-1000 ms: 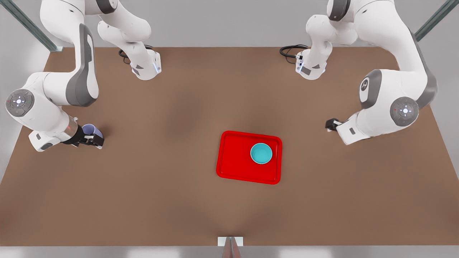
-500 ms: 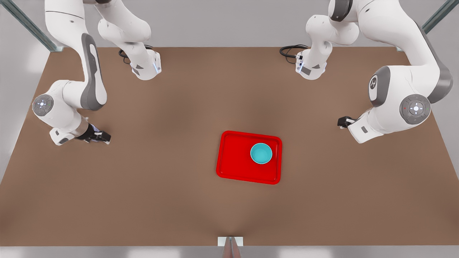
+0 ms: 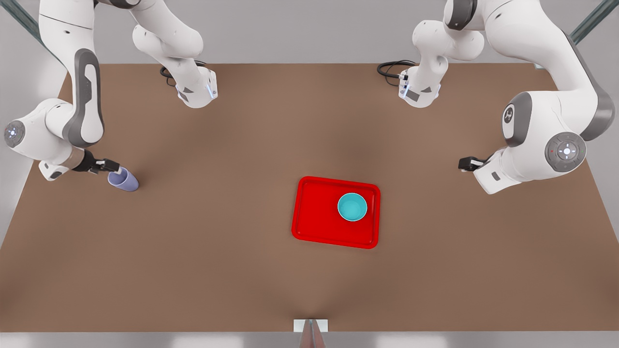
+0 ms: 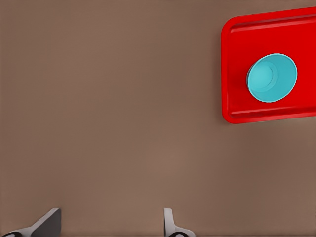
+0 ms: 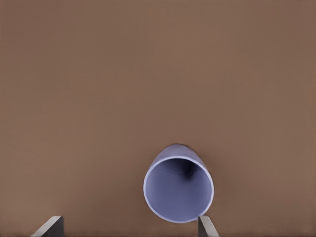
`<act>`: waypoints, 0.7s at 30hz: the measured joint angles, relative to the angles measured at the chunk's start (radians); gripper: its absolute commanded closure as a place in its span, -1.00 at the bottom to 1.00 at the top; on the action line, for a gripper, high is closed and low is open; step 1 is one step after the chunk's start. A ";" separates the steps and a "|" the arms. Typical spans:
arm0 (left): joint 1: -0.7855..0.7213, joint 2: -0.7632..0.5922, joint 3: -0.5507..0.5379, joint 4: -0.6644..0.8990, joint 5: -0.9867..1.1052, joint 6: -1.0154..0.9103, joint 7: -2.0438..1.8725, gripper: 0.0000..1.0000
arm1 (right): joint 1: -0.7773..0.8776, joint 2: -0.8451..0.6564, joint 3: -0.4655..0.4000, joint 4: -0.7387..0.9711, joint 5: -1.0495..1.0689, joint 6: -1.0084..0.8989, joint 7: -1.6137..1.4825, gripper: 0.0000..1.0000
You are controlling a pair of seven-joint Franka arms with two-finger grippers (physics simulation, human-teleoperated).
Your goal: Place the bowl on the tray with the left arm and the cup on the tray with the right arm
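The bowl (image 3: 352, 207) already sits on the tray (image 3: 314, 217), so the cup (image 3: 124, 180) is the step in hand. It stands upright on the table just ahead of the right gripper (image 3: 107, 166), whose fingers are spread and empty, mouth up (long axis vertical). I'd judge the next move is closing across its rim, while the left gripper (image 3: 465, 164) waits released, well apart from the tray.

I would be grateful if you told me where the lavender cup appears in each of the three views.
Front view: the cup stands upright on the table at the front view's left, beside the right gripper.
Right wrist view: the cup sits just ahead of the open fingers.
Left wrist view: not in it.
Shared landmark: the brown table.
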 measured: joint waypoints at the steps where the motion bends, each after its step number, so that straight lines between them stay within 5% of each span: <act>1: 0.000 -0.001 0.000 0.000 0.000 0.000 -0.001 -1.00 | 0.001 0.006 0.000 0.000 0.000 0.009 0.000 -1.00; 21: 0.000 -0.001 0.000 0.000 -0.002 -0.008 -0.002 -1.00 | -0.067 0.151 -0.022 -0.046 0.001 0.182 -0.060 -0.98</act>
